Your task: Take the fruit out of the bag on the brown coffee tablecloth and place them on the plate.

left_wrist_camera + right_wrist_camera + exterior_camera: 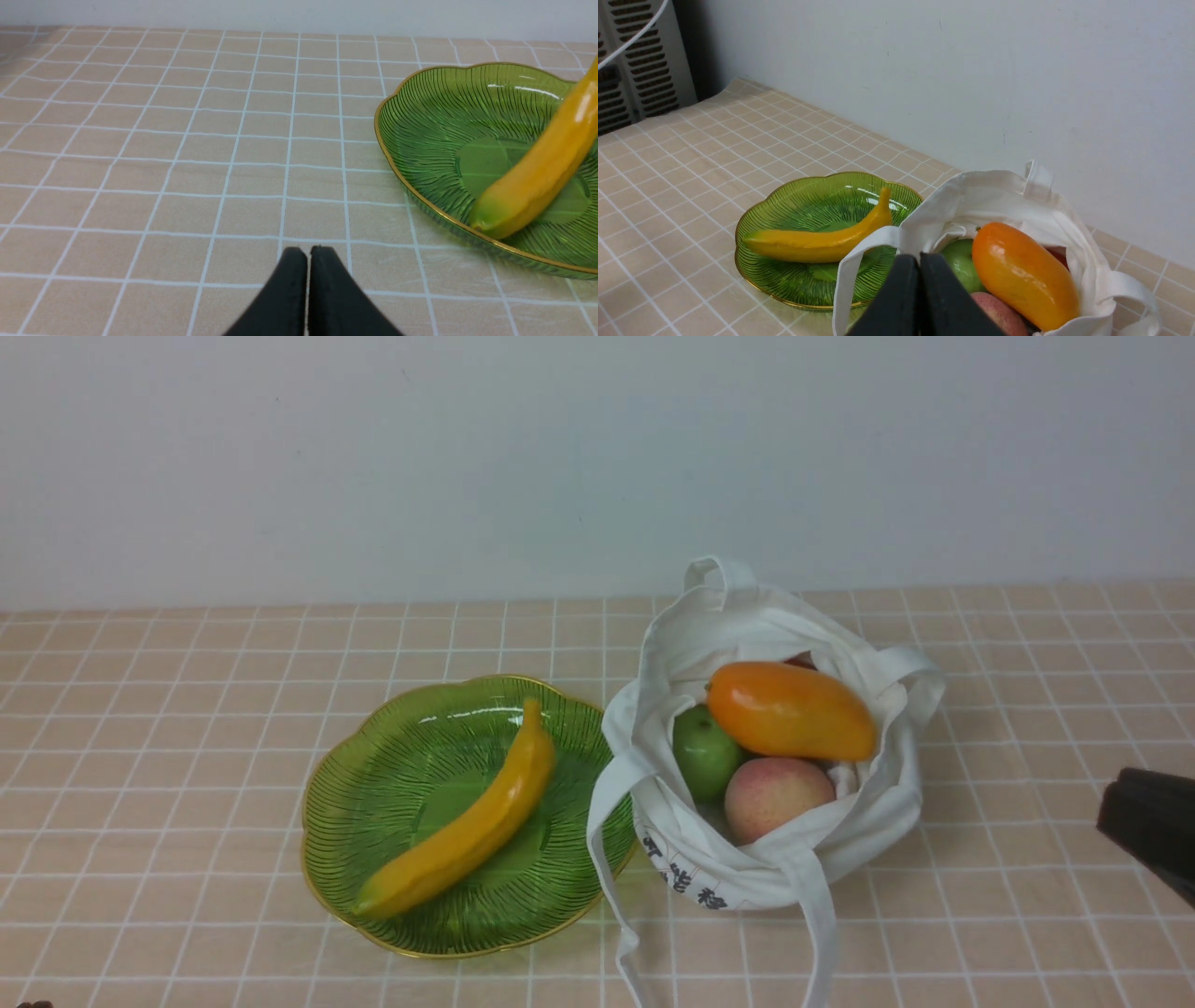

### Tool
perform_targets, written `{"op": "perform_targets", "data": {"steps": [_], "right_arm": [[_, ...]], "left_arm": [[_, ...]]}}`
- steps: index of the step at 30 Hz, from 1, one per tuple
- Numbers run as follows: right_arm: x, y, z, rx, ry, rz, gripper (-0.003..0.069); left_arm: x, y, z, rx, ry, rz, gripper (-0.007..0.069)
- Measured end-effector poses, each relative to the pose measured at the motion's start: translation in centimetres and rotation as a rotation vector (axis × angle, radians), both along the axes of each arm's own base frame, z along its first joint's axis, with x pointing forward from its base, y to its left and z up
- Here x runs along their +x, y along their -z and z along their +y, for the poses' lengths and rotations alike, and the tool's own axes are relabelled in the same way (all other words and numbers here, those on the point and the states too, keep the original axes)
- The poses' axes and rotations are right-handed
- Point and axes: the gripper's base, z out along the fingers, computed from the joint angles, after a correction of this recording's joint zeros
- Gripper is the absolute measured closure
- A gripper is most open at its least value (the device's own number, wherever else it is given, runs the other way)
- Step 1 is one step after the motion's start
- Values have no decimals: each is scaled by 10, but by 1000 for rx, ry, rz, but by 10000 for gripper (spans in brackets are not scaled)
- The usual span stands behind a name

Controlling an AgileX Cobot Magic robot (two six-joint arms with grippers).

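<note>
The white bag (868,821) stands open on the checked tablecloth (187,709). In it lie an orange mango (789,711), a small green fruit (705,751) and a pink-yellow peach (777,796). A yellow banana (467,821) lies across the green plate (392,784), left of the bag. My right gripper (919,261) is shut and empty, to the right of the bag; its dark body shows at the front view's right edge (1153,821). My left gripper (308,254) is shut and empty, low over the cloth left of the plate (420,121).
A plain white wall runs behind the table. A grey vented unit (630,56) stands past the table's far left end. The bag's long straps (822,933) trail toward the front edge.
</note>
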Motion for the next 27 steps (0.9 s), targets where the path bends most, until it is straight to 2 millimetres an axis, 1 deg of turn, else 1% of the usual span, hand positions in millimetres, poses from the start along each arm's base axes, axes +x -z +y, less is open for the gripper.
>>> {"op": "perform_targets", "data": {"steps": [7,9,11,13,14,15,16,17,19,20,21,22,23,27], "right_arm": [[-1,3,0,25,-5,19,673],[-2,11,-3,50,17,25,673],[-2,26,-12,93,97,17,673],[-3,32,-16,106,130,16,673],[-3,44,-22,121,191,16,673],[-5,51,-26,130,226,12,673],[-7,65,-32,133,288,21,673],[-8,70,-36,142,322,18,673],[-11,88,-42,150,393,31,673],[-12,91,-43,152,408,33,673],[-15,106,-47,164,464,40,673],[-15,109,-48,165,475,40,673],[-18,119,-51,171,512,38,673],[-23,140,-56,185,583,16,673]], "left_arm": [[0,0,0,0,0,0,632],[0,0,0,0,0,0,632],[0,0,0,0,0,0,632],[0,0,0,0,0,0,632],[0,0,0,0,0,0,632],[0,0,0,0,0,0,632],[0,0,0,0,0,0,632],[0,0,0,0,0,0,632],[0,0,0,0,0,0,632],[0,0,0,0,0,0,632],[0,0,0,0,0,0,632],[0,0,0,0,0,0,632],[0,0,0,0,0,0,632],[0,0,0,0,0,0,632]]}}
